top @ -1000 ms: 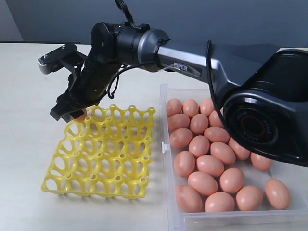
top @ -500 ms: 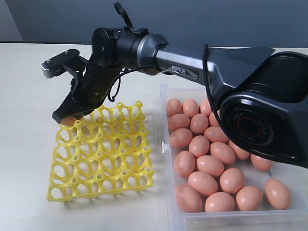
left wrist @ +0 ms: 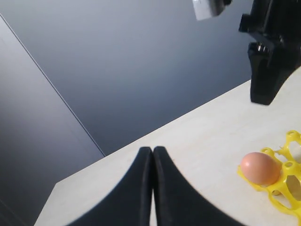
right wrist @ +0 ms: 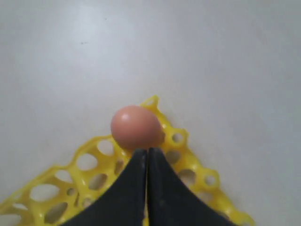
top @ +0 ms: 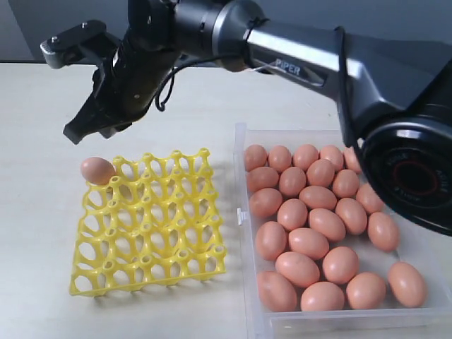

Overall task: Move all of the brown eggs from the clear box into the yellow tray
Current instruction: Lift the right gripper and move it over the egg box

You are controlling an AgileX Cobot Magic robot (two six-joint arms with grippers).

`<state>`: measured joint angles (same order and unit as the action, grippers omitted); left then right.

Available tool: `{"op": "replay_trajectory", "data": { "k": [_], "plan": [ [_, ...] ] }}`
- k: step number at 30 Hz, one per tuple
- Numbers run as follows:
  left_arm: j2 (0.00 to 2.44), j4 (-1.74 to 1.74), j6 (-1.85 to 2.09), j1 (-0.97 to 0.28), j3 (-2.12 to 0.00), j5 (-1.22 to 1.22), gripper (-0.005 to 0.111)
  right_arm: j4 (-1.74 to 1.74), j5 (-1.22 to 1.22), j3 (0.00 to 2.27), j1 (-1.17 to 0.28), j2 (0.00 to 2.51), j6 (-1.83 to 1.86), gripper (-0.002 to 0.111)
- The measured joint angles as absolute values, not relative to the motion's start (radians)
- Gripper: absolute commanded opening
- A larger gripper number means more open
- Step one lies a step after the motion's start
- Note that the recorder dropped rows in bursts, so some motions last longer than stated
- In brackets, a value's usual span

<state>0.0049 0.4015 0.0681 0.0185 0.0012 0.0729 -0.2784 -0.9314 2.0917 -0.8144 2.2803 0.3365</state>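
One brown egg (top: 97,170) sits in a corner cup of the yellow tray (top: 147,227). The right tool (top: 73,133) hovers above it, pressed together and empty.

A pale cream table (top: 35,233) stands before a plain dark grey-blue wall (left wrist: 117,61)

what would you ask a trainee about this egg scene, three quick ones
1. True or false: the right tool is holding an egg.
2. Where is the lone egg on the yellow tray? A) at a corner B) in the middle C) beside it, on the table
3. Fill in: the other brown eggs lie in the ____.
Key: 1 false, it is shut and empty; 2 A; 3 clear box.
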Motion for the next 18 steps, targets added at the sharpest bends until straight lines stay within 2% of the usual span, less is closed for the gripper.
{"op": "replay_trajectory", "data": {
  "k": [6,12,18],
  "plan": [
    [0.005,0.401,0.068,0.019,0.001,0.073,0.000,0.115,-1.181,2.092,-0.799,2.196,0.032,0.002],
    [0.005,0.401,0.068,0.019,0.001,0.073,0.000,0.103,-1.211,1.995,-0.698,2.064,0.000,0.002],
    [0.005,0.401,0.068,0.019,0.001,0.073,0.000,0.103,-1.212,1.798,-0.623,1.895,0.018,0.002]
  ]
}}
